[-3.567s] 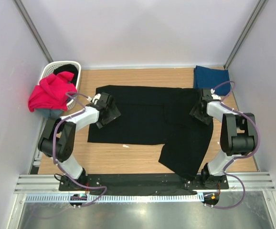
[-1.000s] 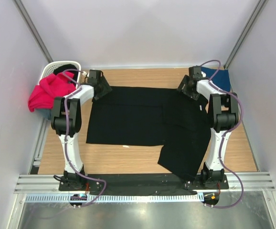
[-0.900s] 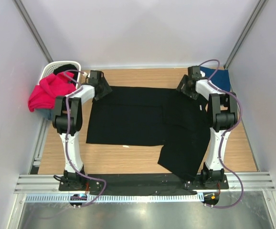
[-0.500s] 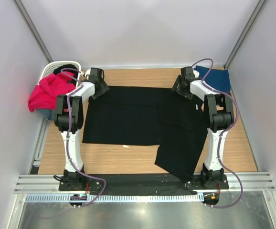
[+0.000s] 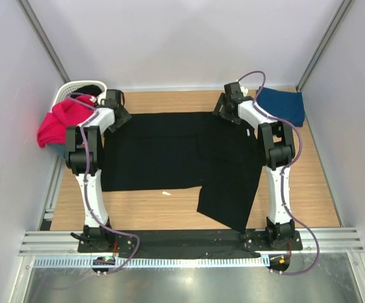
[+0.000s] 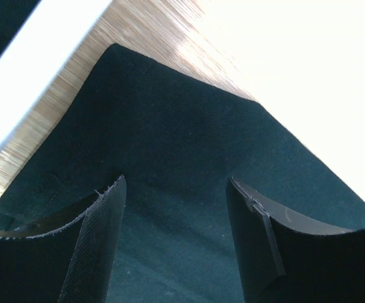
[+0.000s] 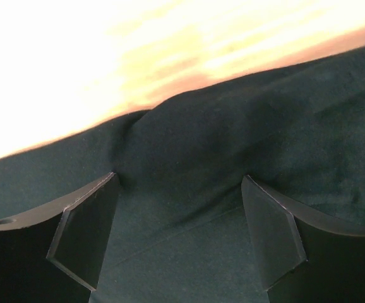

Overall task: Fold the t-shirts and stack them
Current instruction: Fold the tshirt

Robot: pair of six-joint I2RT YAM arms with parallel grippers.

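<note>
While the magenta shirt (image 5: 59,120) is draping over the basket (image 5: 64,90) at far left, the left gripper (image 6: 175,184) is sitting jaws-apart at the black shirt's (image 5: 170,151) far-left corner. The right gripper (image 7: 179,178) is sitting jaws-apart at its far edge, and the navy shirt (image 5: 282,104) is lying far right.

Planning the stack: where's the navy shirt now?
Top view: the navy shirt lies folded at the far right of the table, right of the right gripper.

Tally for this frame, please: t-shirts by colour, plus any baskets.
Black t-shirt, partly folded: 1
Navy blue t-shirt, folded: 1
Magenta-red t-shirt: 1
White laundry basket: 1
Total: 4
Dark cloth inside the basket not counted; unclear what it is.
</note>
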